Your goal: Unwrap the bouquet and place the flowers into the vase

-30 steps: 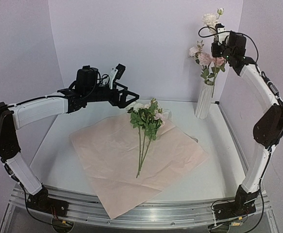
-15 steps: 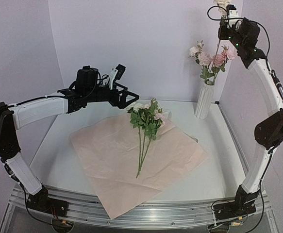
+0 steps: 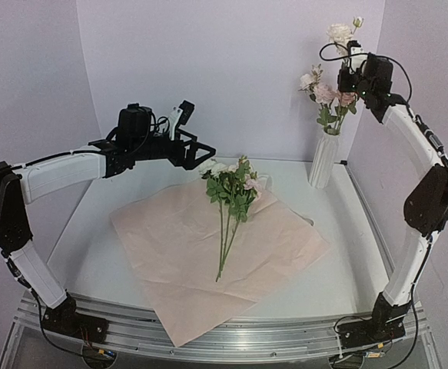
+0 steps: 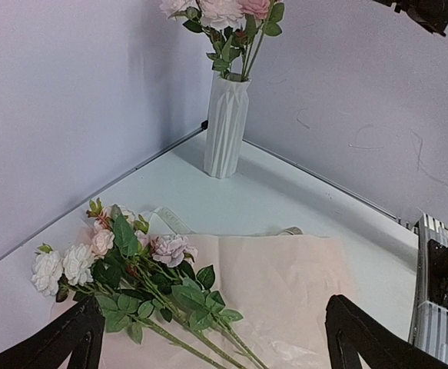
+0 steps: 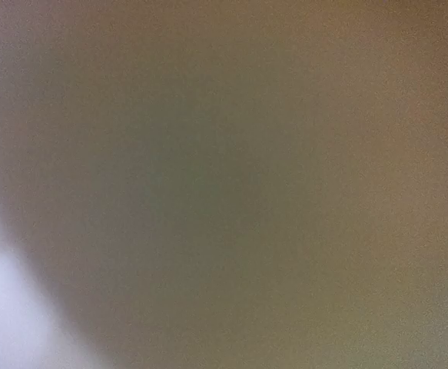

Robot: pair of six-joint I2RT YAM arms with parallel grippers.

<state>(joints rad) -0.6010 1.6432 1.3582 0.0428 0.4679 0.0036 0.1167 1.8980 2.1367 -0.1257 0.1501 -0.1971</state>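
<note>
The bouquet lies unwrapped: its pale pink paper [image 3: 177, 246] [image 4: 300, 277] is spread flat on the table. Several flowers [image 3: 231, 188] [image 4: 143, 269] rest on it, blooms toward the back wall. The white ribbed vase [image 3: 323, 161] [image 4: 225, 127] stands at the back right with a few pink and white blooms in it. My left gripper [image 3: 197, 150] [image 4: 216, 342] hovers open above the blooms, holding nothing. High over the vase, my right gripper [image 3: 348, 77] is shut on the stem of a white flower [image 3: 337, 32] that hangs toward the rim. The right wrist view is a plain blur.
A cream ribbon [image 4: 166, 219] lies loose behind the paper's far edge. Walls close in on the table at the back and both sides, and the vase sits in the back right corner. A metal rail [image 3: 231, 334] runs along the near edge.
My right gripper rose with the white flower half a second ago and has come back down over the vase. The left gripper has shifted slightly to the left.
</note>
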